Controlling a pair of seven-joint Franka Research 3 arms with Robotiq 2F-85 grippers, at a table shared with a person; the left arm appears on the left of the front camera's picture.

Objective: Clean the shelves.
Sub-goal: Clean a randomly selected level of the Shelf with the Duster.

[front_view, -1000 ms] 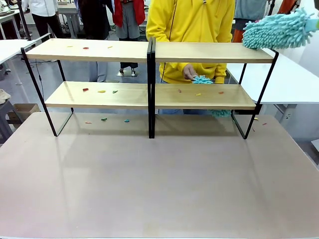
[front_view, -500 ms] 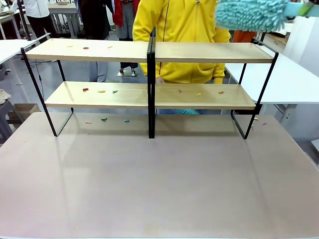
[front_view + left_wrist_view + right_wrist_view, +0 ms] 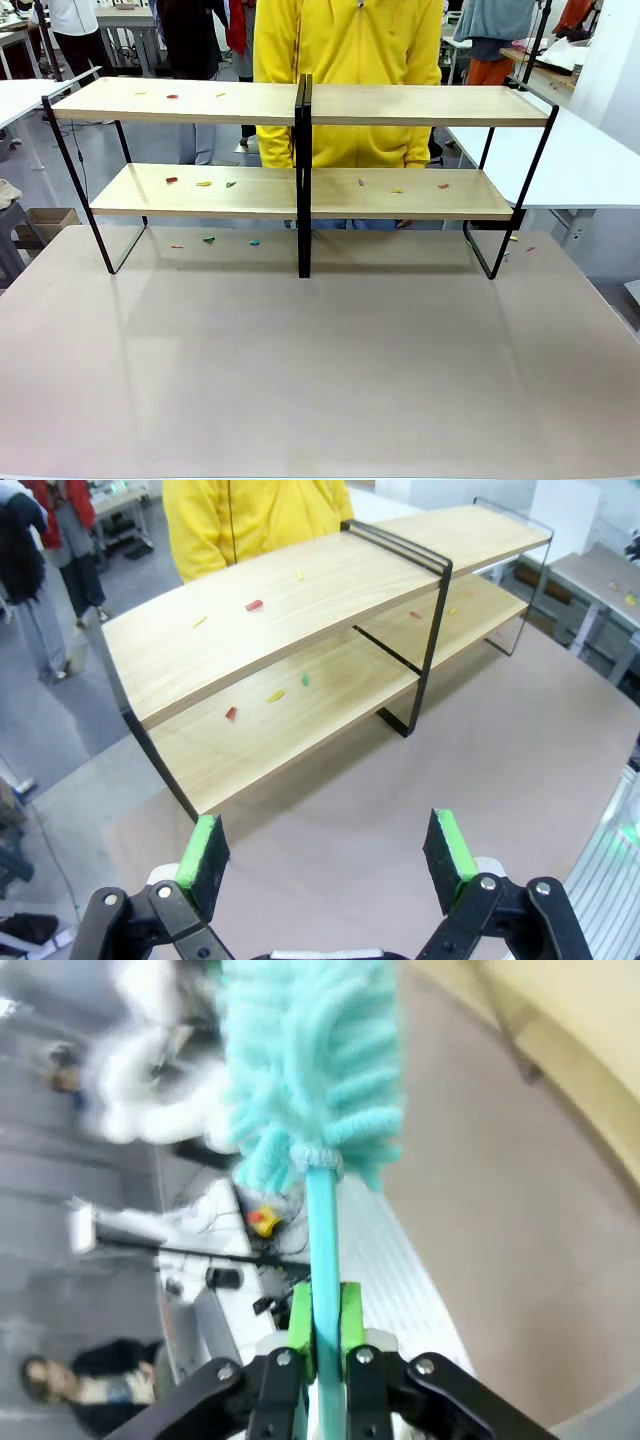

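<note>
— Busy workroom, seen across a pale matte table (image 3: 320, 380) from the robot's side. A person in a yellow top (image 3: 350, 60) stands just behind the table's far edge.

— Where are the shelves?

— The shelves (image 3: 420, 105) stand along the table's far edge and reach almost from its far-left corner to its far-right corner. Two long light-wood boards rest on a thin black frame, and a black post in the middle splits them into two bays. Small coloured scraps (image 3: 172, 180) lie on both boards, more of them in the left bay. A few more lie on the table under the lower board.

— And the grippers?

— The left gripper (image 3: 325, 830) hovers above the table on the near side of the shelves. Its jaws are spread wide, with nothing between the green pads. The right gripper (image 3: 325, 1325) has its jaws pinching the thin teal handle of a fluffy teal duster (image 3: 310, 1080). The duster's head sticks out beyond the fingers. That view is blurred.
</note>
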